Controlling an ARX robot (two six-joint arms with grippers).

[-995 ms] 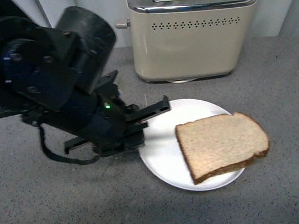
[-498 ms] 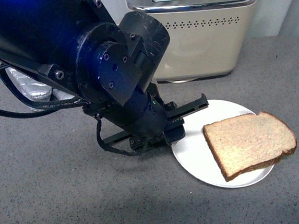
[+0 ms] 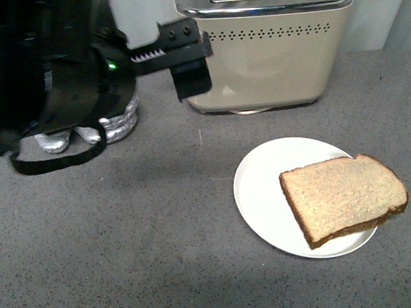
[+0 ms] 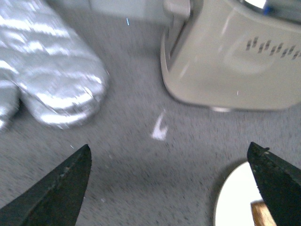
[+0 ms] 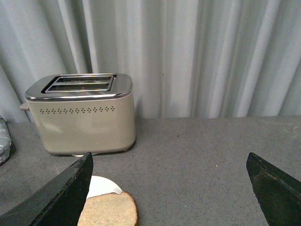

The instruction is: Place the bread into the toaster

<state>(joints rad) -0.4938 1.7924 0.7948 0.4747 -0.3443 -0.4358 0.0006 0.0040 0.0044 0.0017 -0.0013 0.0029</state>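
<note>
My left gripper (image 4: 169, 188) and right gripper (image 5: 171, 197) are both hanging wide open and empty, the bread (image 3: 344, 198) not yet lifted.
The left one is hovering near the toaster (image 3: 269, 55), whose slots are facing upward. The bread is lying flat on a white plate (image 3: 259, 192), one edge overhanging the rim, probably offering my jaws a place to pinch. A silver oven mitt (image 4: 51, 70) is resting on the grey speckled counter (image 3: 164, 258), and a pale pleated curtain (image 5: 211, 56) is closing off the room behind.

Toaster (image 5: 80, 115) before grey curtain (image 5: 211, 56), bread (image 5: 108, 210) on white plate (image 5: 99, 185) nearby, jaws spread wide
</note>
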